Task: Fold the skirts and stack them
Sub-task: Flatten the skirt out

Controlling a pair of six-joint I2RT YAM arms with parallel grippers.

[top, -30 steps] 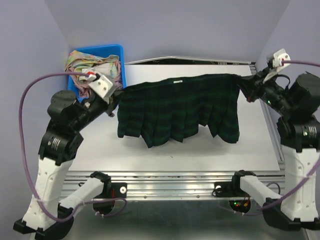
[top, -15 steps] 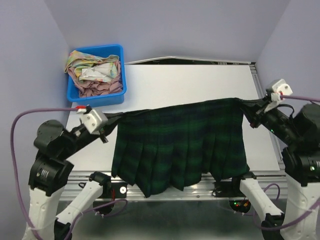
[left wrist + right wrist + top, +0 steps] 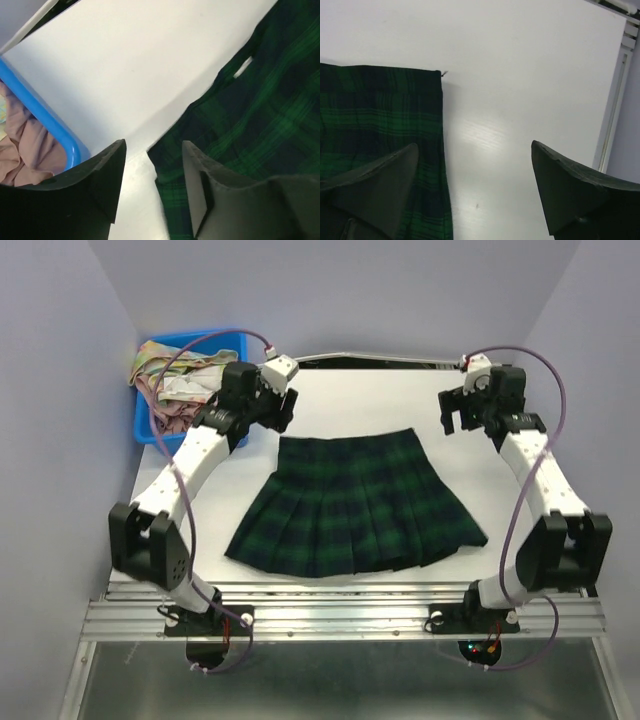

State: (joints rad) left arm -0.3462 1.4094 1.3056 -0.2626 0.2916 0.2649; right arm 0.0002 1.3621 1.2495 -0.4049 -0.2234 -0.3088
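The dark green-navy plaid skirt [image 3: 355, 502] lies spread flat on the white table [image 3: 360, 400], waistband at the far side and pleated hem toward the arms. My left gripper [image 3: 279, 410] hovers open over the waistband's left corner. In the left wrist view the plaid skirt [image 3: 250, 115] lies below the left gripper [image 3: 152, 160], with nothing between the fingers. My right gripper [image 3: 456, 420] stands open just right of the waistband's right corner. In the right wrist view the plaid skirt [image 3: 380, 110] ends beside the right gripper [image 3: 475, 160], with bare table under it. The pale floral skirt [image 3: 160, 365] is bunched in the bin.
A blue plastic bin [image 3: 146, 430] stands at the far left of the table, holding bunched cloth including a pinkish piece [image 3: 190, 408]; its rim [image 3: 50, 125] lies close to my left fingers. A metal rail [image 3: 615, 110] borders the table's right edge.
Both arms held the plaid skirt stretched in the air over the near edge. They swung away from the camera, laid it flat on the table, and both grippers opened and let go.
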